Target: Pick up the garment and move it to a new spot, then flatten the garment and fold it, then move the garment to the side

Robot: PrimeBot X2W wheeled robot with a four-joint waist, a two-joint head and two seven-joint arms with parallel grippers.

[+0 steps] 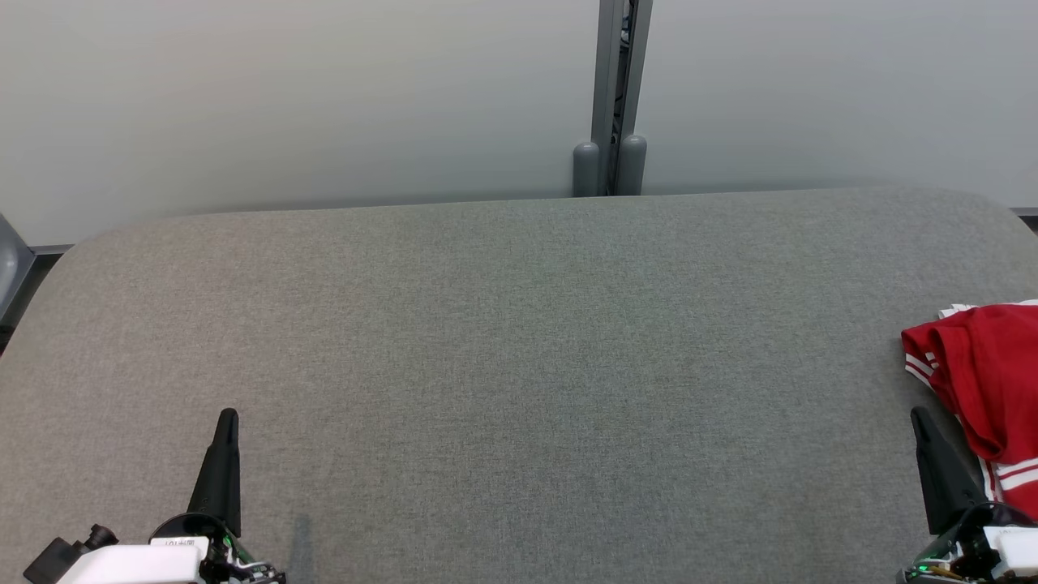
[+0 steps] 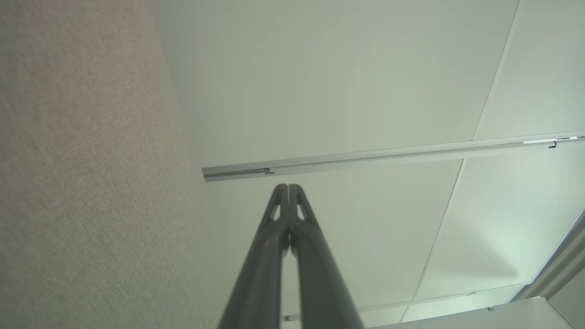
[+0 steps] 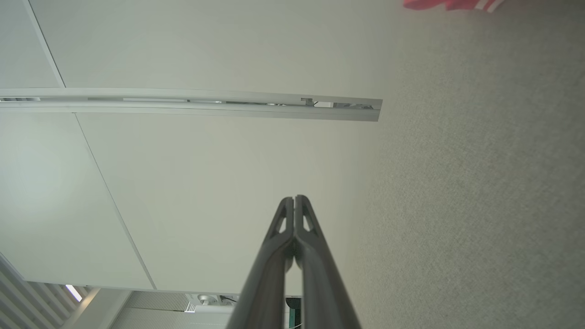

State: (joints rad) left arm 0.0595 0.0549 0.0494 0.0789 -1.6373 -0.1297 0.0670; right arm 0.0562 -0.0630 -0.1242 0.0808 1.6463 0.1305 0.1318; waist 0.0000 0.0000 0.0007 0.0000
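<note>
A red garment (image 1: 988, 381) with white stripes lies bunched at the right edge of the grey fabric table (image 1: 519, 365), partly cut off by the frame. A sliver of the garment (image 3: 450, 4) shows at the top of the right wrist view. My right gripper (image 1: 919, 418) is shut and empty at the lower right, its tip just left of the garment's lower edge, not touching it. My left gripper (image 1: 229, 418) is shut and empty at the lower left, far from the garment. Both pairs of fingers (image 2: 289, 188) (image 3: 295, 199) are pressed together and point toward the wall.
A pale wall (image 1: 324, 97) runs behind the table, with a grey vertical post (image 1: 612, 97) at its middle. The table's rounded far corners show at left and right. A grey object (image 1: 12, 259) sits off the table's left edge.
</note>
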